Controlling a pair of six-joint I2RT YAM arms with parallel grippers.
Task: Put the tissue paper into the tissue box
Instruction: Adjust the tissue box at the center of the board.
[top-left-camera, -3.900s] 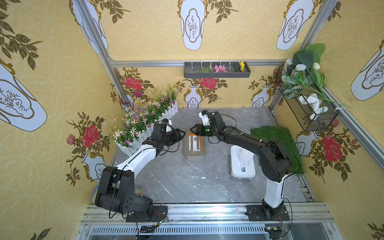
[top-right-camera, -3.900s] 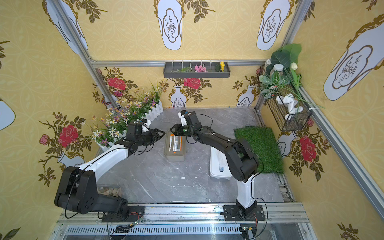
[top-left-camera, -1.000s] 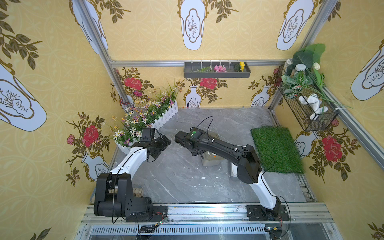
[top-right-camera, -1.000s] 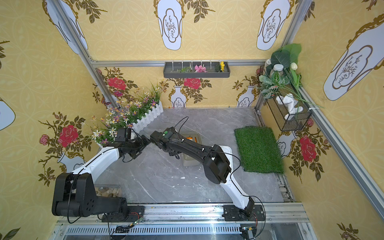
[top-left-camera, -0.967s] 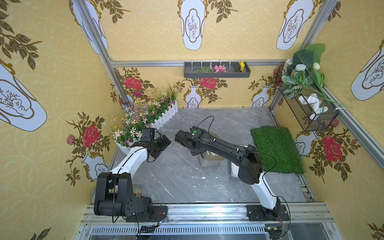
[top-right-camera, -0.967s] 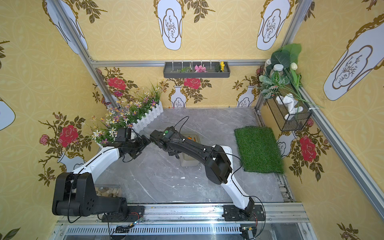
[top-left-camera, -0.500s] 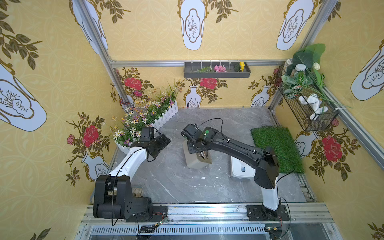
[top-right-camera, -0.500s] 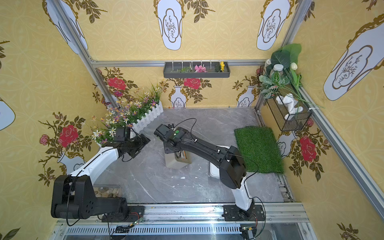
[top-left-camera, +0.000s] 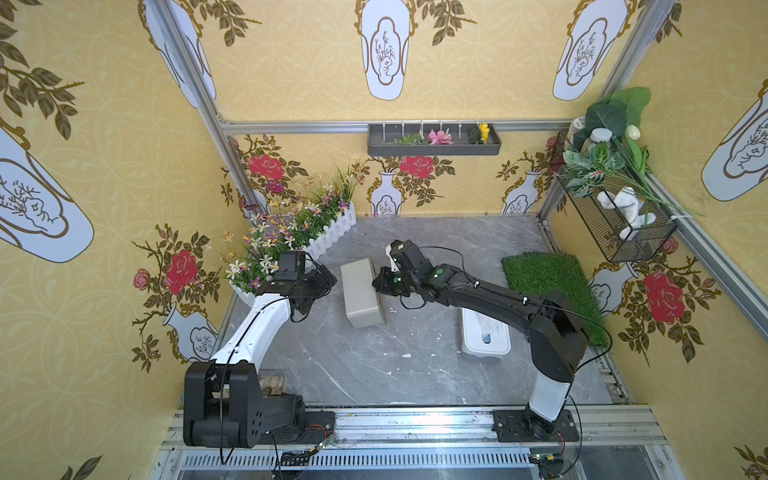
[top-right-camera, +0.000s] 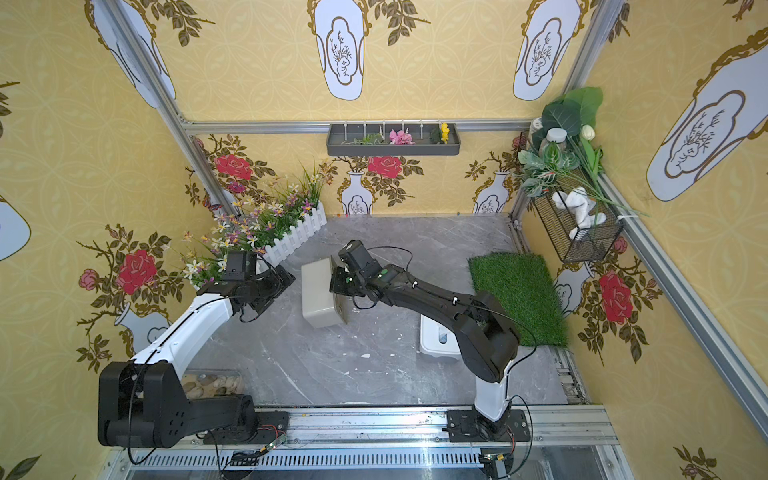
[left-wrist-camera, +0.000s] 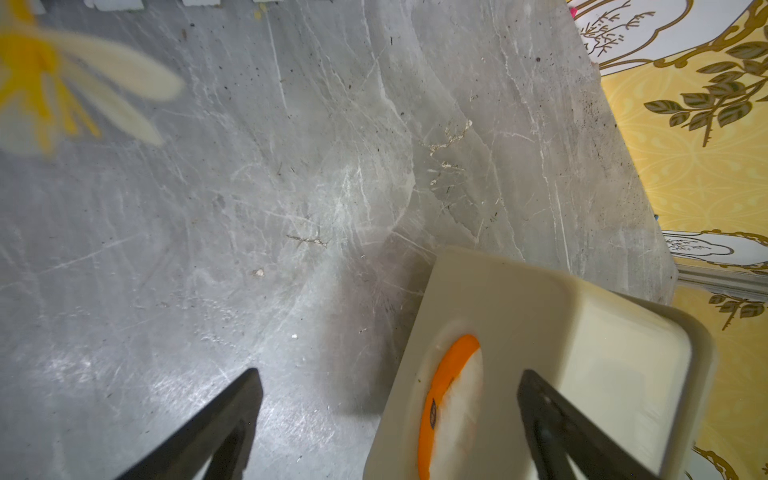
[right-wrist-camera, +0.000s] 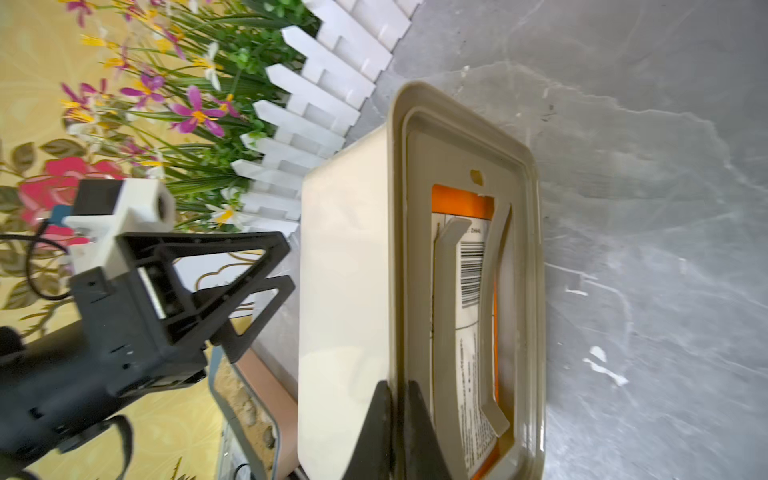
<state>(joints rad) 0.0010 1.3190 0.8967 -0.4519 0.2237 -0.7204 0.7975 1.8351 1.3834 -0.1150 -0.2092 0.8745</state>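
i hold the tissue box (top-left-camera: 358, 291) on its side, right gripper (right-wrist-camera: 400, 392) pinched on its rim; the tissue pack (right-wrist-camera: 471, 266) sits inside the box; left gripper (top-left-camera: 327, 279) waits spread wide just beside it; next, i judge, tip the box upright

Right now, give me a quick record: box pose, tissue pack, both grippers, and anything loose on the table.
tissue box: on its side on the grey table, underside facing the right arm
tissue pack: orange, inside the box behind two straps
right gripper: shut on the box's rim
left gripper: open, at the box's slotted top face; contact unclear
white cover: flat on the table, apart from the box
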